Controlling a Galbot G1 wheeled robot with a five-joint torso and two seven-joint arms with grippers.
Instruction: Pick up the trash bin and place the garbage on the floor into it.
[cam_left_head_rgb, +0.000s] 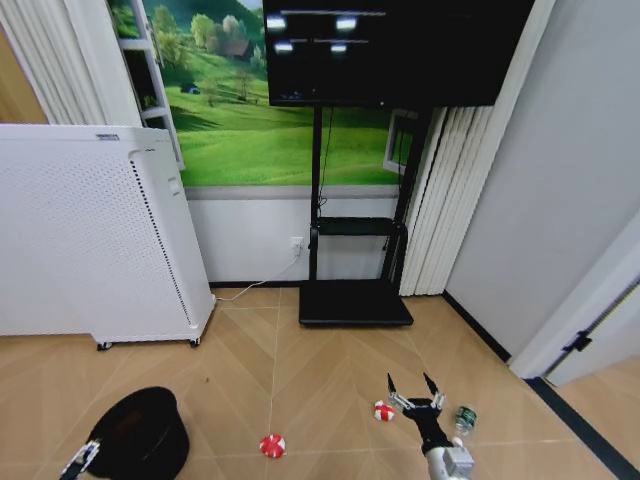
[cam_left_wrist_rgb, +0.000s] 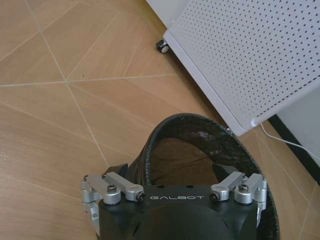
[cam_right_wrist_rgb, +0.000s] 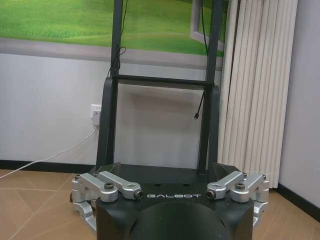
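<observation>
The trash bin (cam_left_head_rgb: 145, 432), a round black mesh basket, is at the near left of the head view, over the floor (cam_left_head_rgb: 300, 370) of tan chevron planks. The left gripper (cam_left_head_rgb: 80, 461) is at its near left edge. In the left wrist view the bin's rim (cam_left_wrist_rgb: 200, 131) lies between the left fingers, but they are open; the mesh inside looks bare. The word "GALBOT" is printed in white on the black body of this gripper.

The right gripper (cam_left_head_rgb: 416, 386) is at the near right, low over the floor, and its black fingers (cam_left_head_rgb: 392, 383) are spread open with nothing between them. The same word "GALBOT" can be read on it in the right wrist view.

The garbage lies on the floor: one red-and-white lump (cam_left_head_rgb: 272, 445) near the centre, a second red-and-white lump (cam_left_head_rgb: 383, 410) just left of the right gripper, and a small green bottle (cam_left_head_rgb: 464, 419) just right of it.

Farther left stands a tall white perforated appliance (cam_left_head_rgb: 90, 235) on wheels; its small label is not readable. A black TV stand (cam_left_head_rgb: 355, 290) is by the far wall.
</observation>
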